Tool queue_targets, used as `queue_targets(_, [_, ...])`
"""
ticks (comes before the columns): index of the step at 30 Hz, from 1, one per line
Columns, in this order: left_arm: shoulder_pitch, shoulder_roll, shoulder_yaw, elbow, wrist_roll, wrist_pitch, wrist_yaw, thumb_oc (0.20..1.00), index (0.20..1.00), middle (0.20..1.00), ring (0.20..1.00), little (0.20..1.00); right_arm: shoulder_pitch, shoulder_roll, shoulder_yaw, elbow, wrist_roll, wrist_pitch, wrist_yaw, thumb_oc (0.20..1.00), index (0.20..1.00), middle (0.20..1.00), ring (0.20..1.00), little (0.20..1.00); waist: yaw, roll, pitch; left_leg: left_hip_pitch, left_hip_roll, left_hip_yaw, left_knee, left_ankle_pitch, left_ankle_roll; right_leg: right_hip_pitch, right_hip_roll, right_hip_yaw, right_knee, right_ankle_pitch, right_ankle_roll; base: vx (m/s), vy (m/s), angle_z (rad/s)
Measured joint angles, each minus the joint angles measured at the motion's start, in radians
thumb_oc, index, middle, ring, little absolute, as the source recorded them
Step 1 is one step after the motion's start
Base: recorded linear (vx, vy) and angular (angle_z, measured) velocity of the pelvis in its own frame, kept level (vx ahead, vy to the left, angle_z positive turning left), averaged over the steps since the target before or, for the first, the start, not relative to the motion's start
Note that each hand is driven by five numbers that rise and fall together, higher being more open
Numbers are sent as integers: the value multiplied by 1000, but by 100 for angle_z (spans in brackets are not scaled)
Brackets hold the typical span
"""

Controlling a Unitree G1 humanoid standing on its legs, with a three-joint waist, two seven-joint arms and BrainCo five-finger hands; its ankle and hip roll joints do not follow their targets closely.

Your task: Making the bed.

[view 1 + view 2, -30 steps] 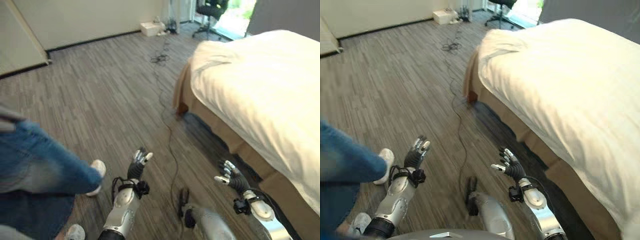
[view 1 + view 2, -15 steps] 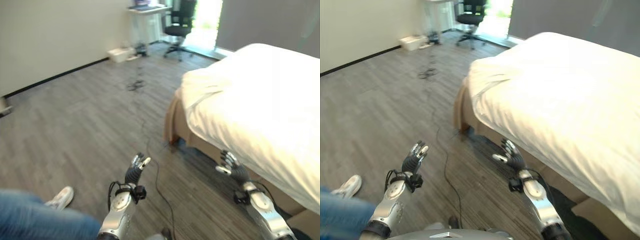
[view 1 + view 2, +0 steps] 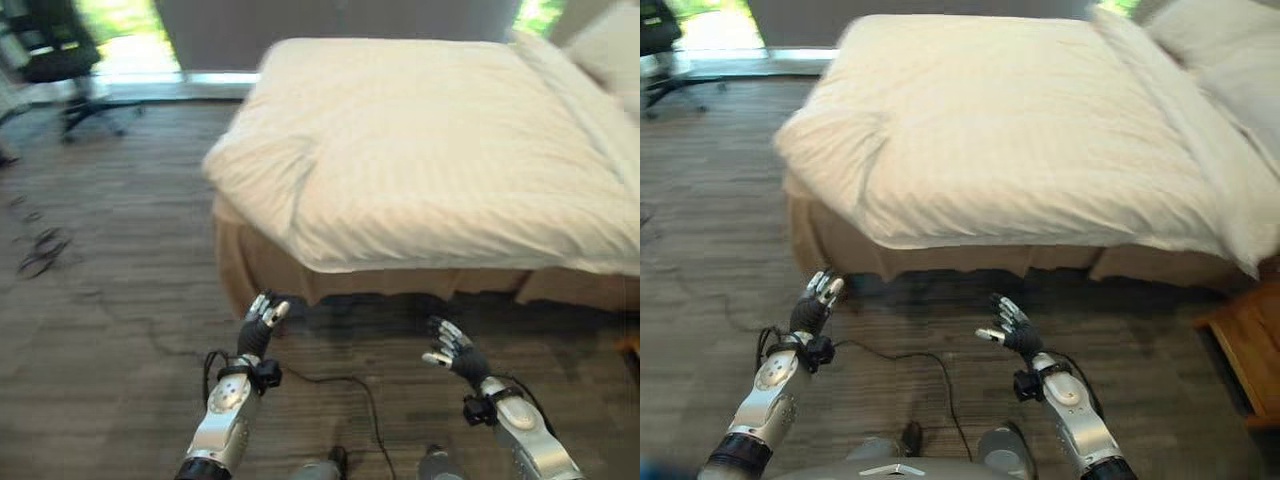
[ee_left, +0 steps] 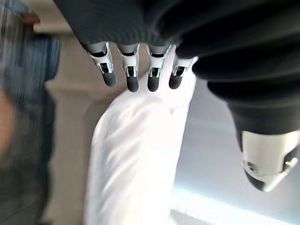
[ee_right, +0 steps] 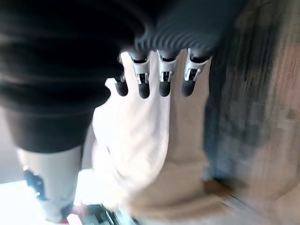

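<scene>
While I face the bed's long side, my left hand (image 3: pixel 258 331) and right hand (image 3: pixel 452 354) hover empty, fingers relaxed and apart, short of its edge. The duvet (image 3: pixel 430 150) lies bunched at the foot corner, probably needing smoothing.

Daylight from windows behind bed (image 3: pixel 430 150); duvet glares pale; wrist views motion-blurred; dark shadow under bed.
</scene>
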Motion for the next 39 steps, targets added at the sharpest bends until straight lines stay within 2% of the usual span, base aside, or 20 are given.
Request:
queue_targets(1, [8,-5,-1,10,2,3,2,1000,1000,1000,1000,1000,15,3,-1,5,-1,2,7,1000,1000,1000,1000,1000,2,2,5,19,2,41,-23,-2,14,-13,-24,-132,22,-26,10,-42,369,-142])
queue_targets(2, [28,-12,2,10,4,8,6,1000,1000,1000,1000,1000,23,5,3,9,0,4,6,1000,1000,1000,1000,1000,4,2,7,26,14,82,-30,-5,28,-30,-18,-217,39,-42,4,-15,228,-136])
queue_targets(3, [43,-13,14,15,7,9,6,1000,1000,1000,1000,1000,33,6,1,3,0,5,9,1000,1000,1000,1000,1000,20,16,9,19,24,116,-41,-12,16,-45,-16,-311,70,-60,16,-5,320,-126])
queue_targets(4, [43,-19,18,15,8,15,2,1000,1000,1000,1000,1000,43,-4,0,3,0,6,15,1000,1000,1000,1000,1000,9,16,8,14,25,128,-49,-14,20,-56,6,-329,96,-77,10,10,276,-104])
queue_targets(5, [60,-21,28,-22,9,23,-6,1000,1000,1000,1000,1000,55,-41,-7,8,1,11,22,1000,1000,1000,1000,1000,-4,14,6,13,30,163,-98,1,6,-56,35,-406,153,-135,7,5,229,-82])
queue_targets(6, [67,-19,34,-41,9,23,-12,1000,1000,1000,1000,1000,53,-55,-10,9,1,15,23,1000,1000,1000,1000,1000,10,15,4,19,37,190,-125,24,-23,-50,36,-452,162,-149,-7,-7,155,-81])
queue_targets(7, [75,-17,36,-50,9,23,-16,1000,1000,1000,1000,1000,50,-64,-16,8,1,15,24,1000,1000,1000,1000,1000,18,16,4,20,36,195,-135,28,-29,-36,37,-477,161,-157,-8,-1,91,-83])
queue_targets(8, [94,-22,45,-53,9,26,-21,1000,1000,1000,1000,1000,46,-67,-30,9,2,19,23,1000,1000,1000,1000,1000,30,26,1,23,52,245,-142,35,-40,20,35,-530,141,-196,-21,15,15,-87])
queue_targets(9, [114,-26,51,-55,9,28,-25,1000,1000,1000,1000,1000,41,-68,-28,9,2,23,25,1000,1000,1000,1000,1000,44,31,-13,22,54,264,-150,36,-42,50,33,-545,112,-216,-34,36,-32,-86])
queue_targets(11, [127,-24,52,-55,9,31,-27,1000,1000,1000,1000,1000,29,-66,-27,8,2,23,29,1000,1000,1000,1000,1000,58,29,-18,19,49,260,-150,40,-47,104,33,-538,36,-223,-33,46,-62,-61])
queue_targets(13, [159,-26,67,-55,8,31,-30,1000,1000,1000,1000,1000,17,-64,6,9,3,23,38,1000,1000,1000,1000,1000,60,15,-47,21,41,283,-172,52,-66,199,65,-493,-153,-247,-47,50,-65,-36])
queue_targets(14, [165,-27,67,-55,6,34,-34,1000,1000,1000,1000,1000,11,-66,22,11,3,24,47,1000,1000,1000,1000,1000,64,-1,-60,20,34,289,-174,55,-70,259,83,-479,-279,-226,-58,61,-62,-33])
queue_targets(15, [179,-40,63,-65,4,35,-37,1000,1000,1000,1000,1000,12,-68,30,15,3,27,47,1000,1000,1000,1000,1000,74,2,-77,21,39,294,-188,62,-93,264,93,-464,-320,-218,-59,64,-29,-39])
queue_targets(16, [201,-42,54,-88,3,35,-47,1000,1000,1000,1000,1000,20,-67,32,9,4,26,51,1000,1000,1000,1000,1000,81,0,-95,21,37,289,-204,69,-102,266,100,-459,-349,-202,-66,30,-19,-30])
queue_targets(18, [204,-42,44,-94,-2,40,-60,1000,1000,1000,1000,1000,24,-68,34,10,5,26,59,1000,1000,1000,1000,1000,80,-3,-100,30,38,285,-208,75,-110,282,107,-459,-378,-181,-72,24,-17,-10])
queue_targets(21, [204,-41,16,-94,-2,45,-68,1000,1000,1000,1000,1000,38,-69,34,10,5,27,58,1000,1000,1000,1000,1000,80,5,-110,44,39,284,-224,80,-105,296,114,-457,-397,-177,-72,35,-34,-3])
queue_targets(23, [199,-41,-1,-116,-2,50,-69,1000,1000,1000,1000,1000,38,-69,34,10,4,27,57,1000,1000,1000,1000,1000,69,17,-112,58,37,284,-247,96,-82,312,120,-455,-424,-166,-65,33,-34,-5])
queue_targets(26, [194,-41,-3,-129,-2,50,-68,1000,1000,1000,1000,1000,36,-69,36,10,4,28,56,1000,1000,1000,1000,1000,57,21,-110,72,35,283,-262,105,-69,329,124,-454,-443,-162,-68,8,-10,-2])
queue_targets(39, [189,-43,-5,-129,-2,51,-67,1000,1000,1000,1000,1000,18,-70,39,9,3,28,57,1000,1000,1000,1000,1000,60,30,-75,90,43,259,-264,106,-67,348,136,-459,-444,-174,-70,10,-12,1])
